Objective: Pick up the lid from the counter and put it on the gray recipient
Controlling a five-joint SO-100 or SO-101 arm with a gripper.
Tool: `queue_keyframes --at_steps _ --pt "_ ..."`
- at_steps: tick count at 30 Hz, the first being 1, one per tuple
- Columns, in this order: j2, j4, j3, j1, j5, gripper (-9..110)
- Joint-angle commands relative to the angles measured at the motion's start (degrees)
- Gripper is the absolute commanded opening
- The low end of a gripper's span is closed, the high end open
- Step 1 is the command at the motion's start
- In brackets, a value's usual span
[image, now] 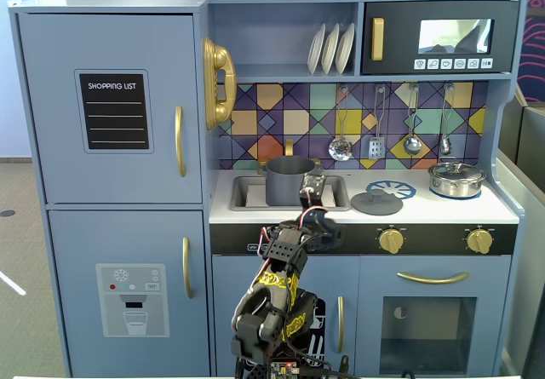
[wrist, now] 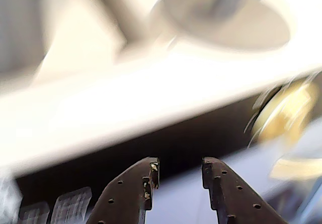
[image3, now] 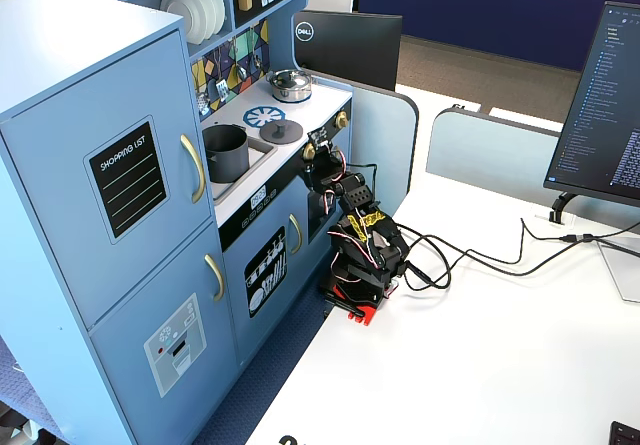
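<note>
The dark-gray lid [image: 376,201] with its small knob lies flat on the white counter, right of the sink. It also shows in another fixed view [image3: 282,131] and blurred at the top of the wrist view [wrist: 229,20]. The gray recipient [image: 289,180] stands upright in the sink, left of the lid, and shows in the other fixed view too [image3: 227,151]. My gripper [image: 312,193] is raised at the counter's front edge, between pot and lid, below and left of the lid. In the wrist view my gripper [wrist: 180,166] is open and empty, with the black knob panel behind it.
A shiny steel pot [image: 456,179] with its own lid stands at the counter's right end. Gold knobs [image: 391,240] stick out of the black front panel. Utensils [image: 341,147] hang above the counter. The white table [image3: 480,365] carries cables and a monitor [image3: 600,105].
</note>
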Motion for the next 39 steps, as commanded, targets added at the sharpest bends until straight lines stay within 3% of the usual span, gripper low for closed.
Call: queue_keyframes --at_steps 1,5,16,17,20,23,39 --pt "-7.65 -15.21 -4.13 3.34 2.37 0" --pt "-16.70 -31.64 -3.52 5.89 3.60 0" --pt "-24.87 -34.72 -6.50 6.24 2.90 0" --pt "-26.02 -34.80 -7.56 6.06 3.25 2" --pt "-29.18 -36.39 -10.20 6.33 6.06 23" --pt "-32.17 -36.65 -12.57 7.21 6.94 32" --pt "-51.42 -50.80 -19.25 8.35 4.31 28"
